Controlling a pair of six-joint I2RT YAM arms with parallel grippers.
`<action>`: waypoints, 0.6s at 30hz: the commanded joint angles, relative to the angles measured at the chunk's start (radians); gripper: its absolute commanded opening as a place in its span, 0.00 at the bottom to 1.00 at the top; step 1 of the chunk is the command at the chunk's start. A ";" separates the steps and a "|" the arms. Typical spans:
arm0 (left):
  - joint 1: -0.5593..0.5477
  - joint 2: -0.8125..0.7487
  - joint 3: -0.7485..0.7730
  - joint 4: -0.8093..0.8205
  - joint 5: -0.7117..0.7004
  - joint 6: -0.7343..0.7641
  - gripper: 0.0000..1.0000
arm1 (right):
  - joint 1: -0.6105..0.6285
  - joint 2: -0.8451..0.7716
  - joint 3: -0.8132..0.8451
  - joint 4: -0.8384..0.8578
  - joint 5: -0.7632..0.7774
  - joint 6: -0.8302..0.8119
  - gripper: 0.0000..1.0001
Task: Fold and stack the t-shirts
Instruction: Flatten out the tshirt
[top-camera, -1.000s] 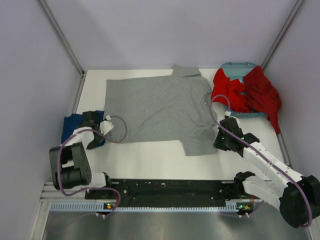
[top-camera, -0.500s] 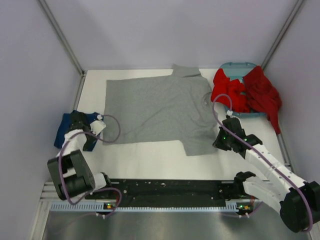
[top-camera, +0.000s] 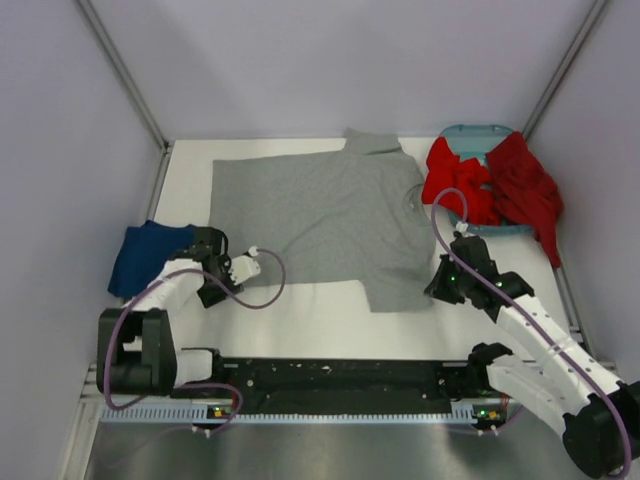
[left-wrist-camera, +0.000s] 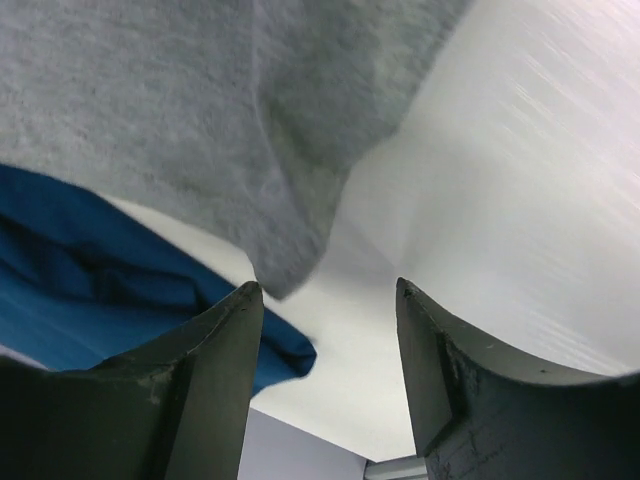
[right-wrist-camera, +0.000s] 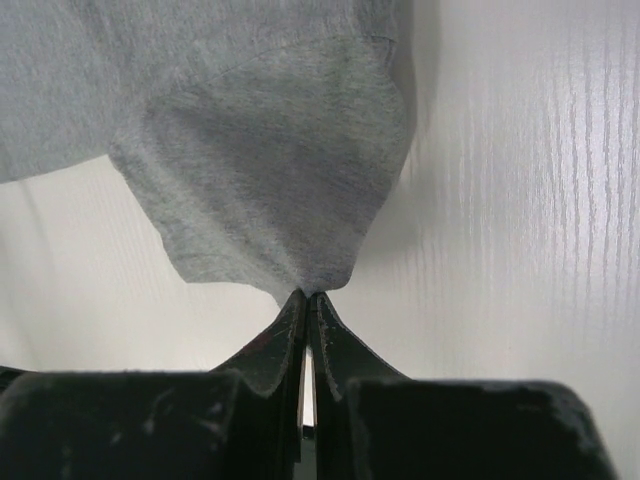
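Observation:
The heather grey t-shirt (top-camera: 320, 215) lies spread flat in the middle of the table. My right gripper (top-camera: 441, 287) is shut on the edge of its near right sleeve; the wrist view shows the grey cloth (right-wrist-camera: 270, 170) pinched at my fingertips (right-wrist-camera: 306, 296). My left gripper (top-camera: 207, 263) is open and empty, low by the shirt's near left corner (left-wrist-camera: 270, 210). The folded navy shirt (top-camera: 148, 256) lies at the left edge and also shows in the left wrist view (left-wrist-camera: 90, 290). Red shirts (top-camera: 495, 185) are heaped at the right.
The teal plastic basket (top-camera: 478, 131) stands at the back right under the red shirts, one of which hangs over its right side. Purple walls close in the left, back and right. The arm bases and a black rail (top-camera: 340, 375) run along the near edge.
My left gripper has moved right, off the navy shirt, to the grey shirt's near left corner. My right gripper has stayed shut on the sleeve, almost still.

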 joint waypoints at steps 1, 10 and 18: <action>-0.023 0.107 0.029 0.156 -0.070 -0.038 0.61 | -0.010 -0.013 0.071 -0.020 0.009 -0.006 0.00; -0.067 0.185 -0.015 0.173 -0.067 -0.075 0.15 | -0.011 -0.036 0.096 -0.050 0.007 -0.004 0.00; -0.070 -0.010 0.064 -0.089 0.076 -0.121 0.47 | -0.011 -0.060 0.114 -0.096 0.059 -0.034 0.00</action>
